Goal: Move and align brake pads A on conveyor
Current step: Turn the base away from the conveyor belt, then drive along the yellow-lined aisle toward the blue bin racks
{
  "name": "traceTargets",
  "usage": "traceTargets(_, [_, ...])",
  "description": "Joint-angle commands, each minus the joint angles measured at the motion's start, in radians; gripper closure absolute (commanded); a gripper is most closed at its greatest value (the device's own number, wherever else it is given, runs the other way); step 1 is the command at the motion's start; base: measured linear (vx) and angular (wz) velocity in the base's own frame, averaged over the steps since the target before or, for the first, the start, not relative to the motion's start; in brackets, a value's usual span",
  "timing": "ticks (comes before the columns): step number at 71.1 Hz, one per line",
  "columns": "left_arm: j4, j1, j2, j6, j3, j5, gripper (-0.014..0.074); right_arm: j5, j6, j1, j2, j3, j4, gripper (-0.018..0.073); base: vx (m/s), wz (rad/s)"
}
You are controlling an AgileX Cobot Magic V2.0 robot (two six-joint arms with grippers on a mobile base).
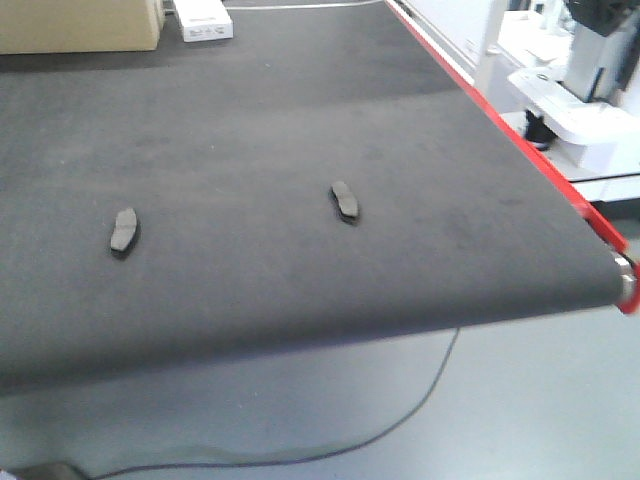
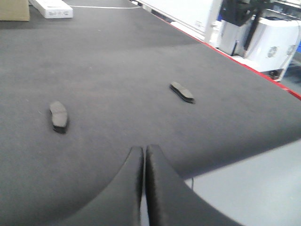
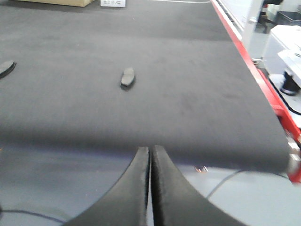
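Two dark-grey brake pads lie flat on the charcoal conveyor [image 1: 300, 110]. The left pad [image 1: 124, 231] [image 2: 59, 116] rests toward the belt's left, with only its end showing in the right wrist view [image 3: 6, 68]. The right pad [image 1: 345, 200] [image 2: 182, 92] [image 3: 127, 77] lies near the belt's middle. My left gripper [image 2: 144, 148] is shut with nothing in it, hovering over the belt's near edge, short of both pads. My right gripper [image 3: 150, 149] is also shut and empty, just in front of the belt's near edge. Neither gripper appears in the front view.
A red strip [image 1: 500, 130] runs along the belt's right side to an end roller [image 1: 625, 275]. A cardboard box [image 1: 80, 25] and a white box [image 1: 205, 20] sit at the far end. White machines [image 1: 575, 90] stand right. A cable [image 1: 400, 420] crosses the floor.
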Motion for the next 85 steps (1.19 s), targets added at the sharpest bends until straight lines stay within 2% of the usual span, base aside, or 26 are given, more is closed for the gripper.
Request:
traceTargets(1, [0.002,-0.003,0.003,0.000,-0.025,-0.079,0.0603,-0.074,-0.006,-0.003,0.007,-0.025,-0.004,0.0568,-0.35,-0.16])
traceTargets(28, [0.002,-0.003,0.003,0.000,-0.025,-0.079,0.0603,-0.074,-0.006,-0.003,0.007,-0.025,-0.004,0.0568,-0.27,-0.35])
traceTargets(85, [0.002,-0.003,0.003,0.000,-0.025,-0.079,0.0603,-0.075,-0.006,-0.003,0.007,-0.025,-0.004,0.0568,-0.08,-0.92])
